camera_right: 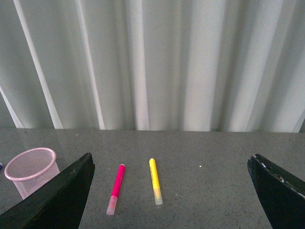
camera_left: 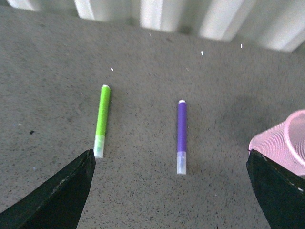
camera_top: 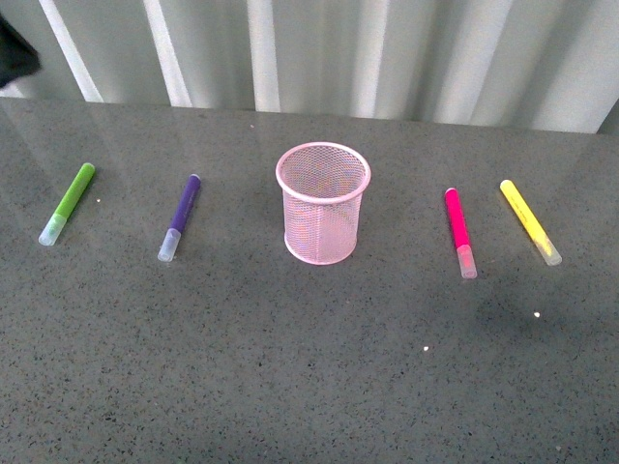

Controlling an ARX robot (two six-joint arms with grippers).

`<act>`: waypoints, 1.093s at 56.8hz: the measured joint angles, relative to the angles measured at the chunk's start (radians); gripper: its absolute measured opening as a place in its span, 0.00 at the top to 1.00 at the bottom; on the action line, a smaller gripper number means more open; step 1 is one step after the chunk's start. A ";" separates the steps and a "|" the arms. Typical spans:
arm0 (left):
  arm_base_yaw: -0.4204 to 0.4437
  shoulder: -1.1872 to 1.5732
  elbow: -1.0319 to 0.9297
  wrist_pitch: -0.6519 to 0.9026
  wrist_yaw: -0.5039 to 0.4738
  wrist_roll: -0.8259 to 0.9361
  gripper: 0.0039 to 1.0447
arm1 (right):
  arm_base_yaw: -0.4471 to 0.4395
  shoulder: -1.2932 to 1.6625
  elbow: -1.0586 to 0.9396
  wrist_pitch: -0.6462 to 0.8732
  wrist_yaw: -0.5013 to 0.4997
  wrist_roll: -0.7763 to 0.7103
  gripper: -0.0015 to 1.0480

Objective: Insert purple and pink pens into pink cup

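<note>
The pink cup (camera_top: 323, 203) stands upright and empty in the middle of the grey table. The purple pen (camera_top: 180, 217) lies flat to its left, the pink pen (camera_top: 459, 231) flat to its right, both with clear caps toward me. Only a bit of my left arm shows in the front view, at the upper left edge. My left gripper (camera_left: 171, 191) is open and empty above the table, short of the purple pen (camera_left: 181, 136), with the cup's rim (camera_left: 286, 143) beside one finger. My right gripper (camera_right: 171, 191) is open and empty, with the pink pen (camera_right: 116, 188) and the cup (camera_right: 31, 169) ahead of it.
A lime-green marker (camera_top: 68, 202) lies at the far left, left of the purple pen; it also shows in the left wrist view (camera_left: 102, 120). A yellow marker (camera_top: 529, 221) lies right of the pink pen and shows in the right wrist view (camera_right: 155, 181). A corrugated grey wall (camera_top: 319, 48) runs behind the table.
</note>
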 joint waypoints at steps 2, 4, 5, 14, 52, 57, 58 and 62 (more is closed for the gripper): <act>-0.011 0.060 0.050 -0.031 0.005 0.024 0.06 | 0.000 0.000 0.000 0.000 0.000 0.000 0.07; -0.024 0.127 0.102 -0.055 0.036 0.045 0.06 | 0.000 0.000 0.000 0.000 0.000 0.000 0.07; -0.026 0.140 0.111 -0.058 0.044 0.049 0.06 | 0.000 0.000 0.000 0.000 -0.001 0.000 0.07; -0.059 0.292 0.245 -0.142 0.063 0.092 0.06 | 0.000 0.000 0.000 0.000 0.000 0.000 0.07; -0.109 0.777 0.683 -0.351 0.103 0.186 0.06 | 0.000 0.000 0.000 0.000 0.000 0.000 0.07; -0.104 0.816 0.716 -0.360 0.104 0.202 0.06 | 0.000 0.000 0.000 0.000 0.000 0.000 0.07; -0.103 0.825 0.724 -0.363 0.104 0.204 0.06 | 0.000 0.000 0.000 0.000 0.000 0.000 0.07; -0.096 0.851 0.751 -0.371 0.098 0.219 0.06 | 0.000 0.000 0.000 0.000 0.000 0.000 0.07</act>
